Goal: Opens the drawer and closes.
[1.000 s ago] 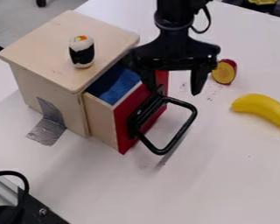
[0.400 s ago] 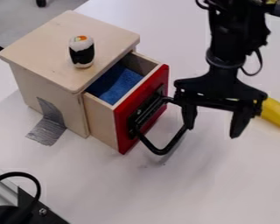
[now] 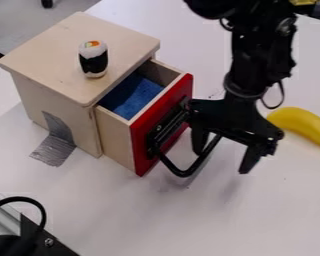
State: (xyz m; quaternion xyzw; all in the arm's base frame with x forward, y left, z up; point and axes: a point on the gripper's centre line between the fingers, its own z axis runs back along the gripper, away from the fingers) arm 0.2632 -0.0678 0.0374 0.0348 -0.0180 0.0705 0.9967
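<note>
As a pale worktop (image 3: 122, 215) spans the frame, a wooden cabinet (image 3: 39, 105) occupies its upper left, facing a black robot arm (image 3: 256, 60) that comes in from the top edge. The cabinet's red-fronted drawer (image 3: 140, 142), near the centre, stands part way out with blue cloth (image 3: 132, 97) inside. Its black loop handle (image 3: 183, 173) juts toward the lower right, the outer bar slanting from lower centre up to right of centre. Spread wide and gripping nothing, the fingers (image 3: 251, 157) hang right of centre; the drawer front lies to their left. One finger appears inside the loop and the other beyond it, straddling the bar, though their height against it, and any contact, cannot be told. Direction is likely what counts next: a closing push would run toward the upper left, an opening pull toward the lower right.
</note>
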